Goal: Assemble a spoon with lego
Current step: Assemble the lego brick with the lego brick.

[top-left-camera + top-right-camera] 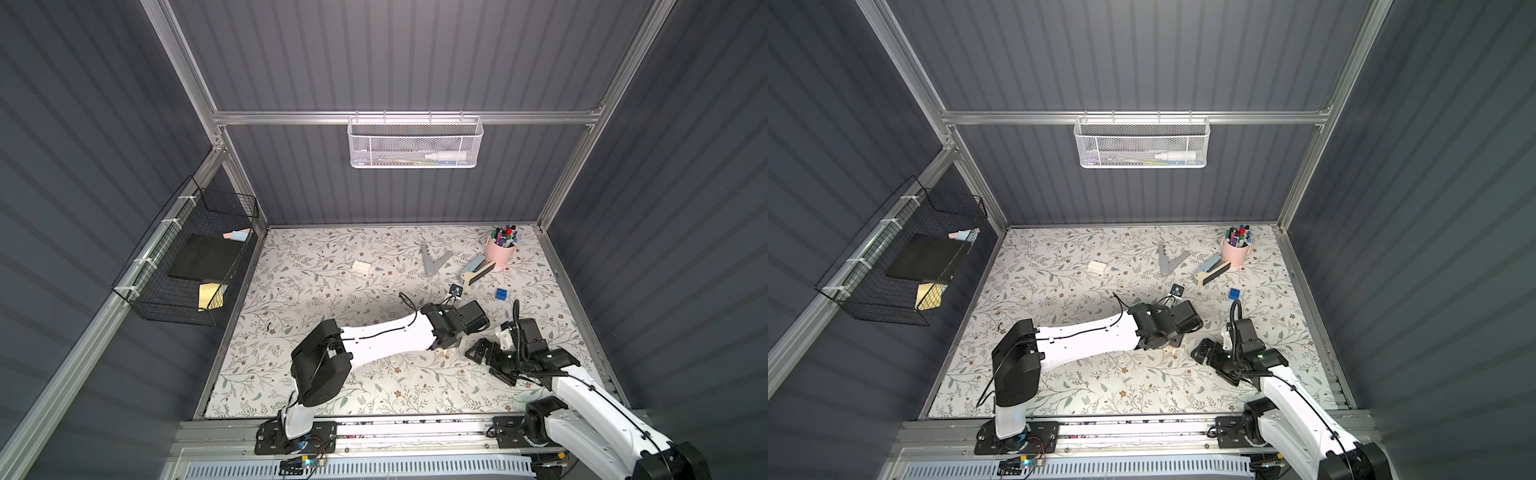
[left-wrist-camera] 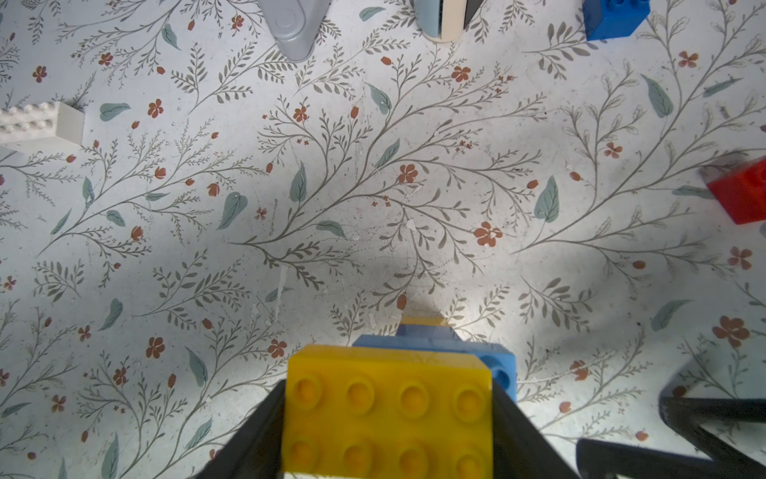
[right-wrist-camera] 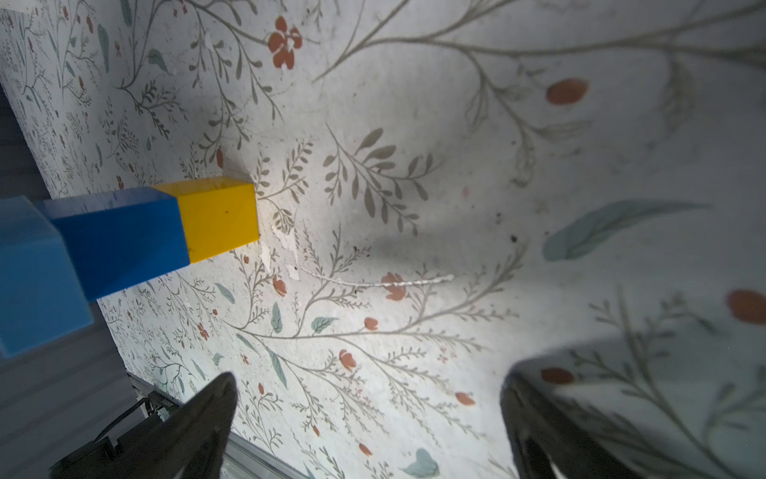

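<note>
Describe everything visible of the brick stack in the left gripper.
The brick stack is glossy plastic: a wide yellow studded brick, a blue layer jutting out beneath it, then a narrow blue-and-yellow stem pointing down at the flowered table. The left gripper is shut on the yellow brick, black fingers against opposite sides. Whether the tip touches the table cannot be told.

White arm links (image 1: 395, 347) with black joints (image 1: 320, 365); black cables (image 1: 516, 316); black base plates (image 1: 266, 436).
</note>
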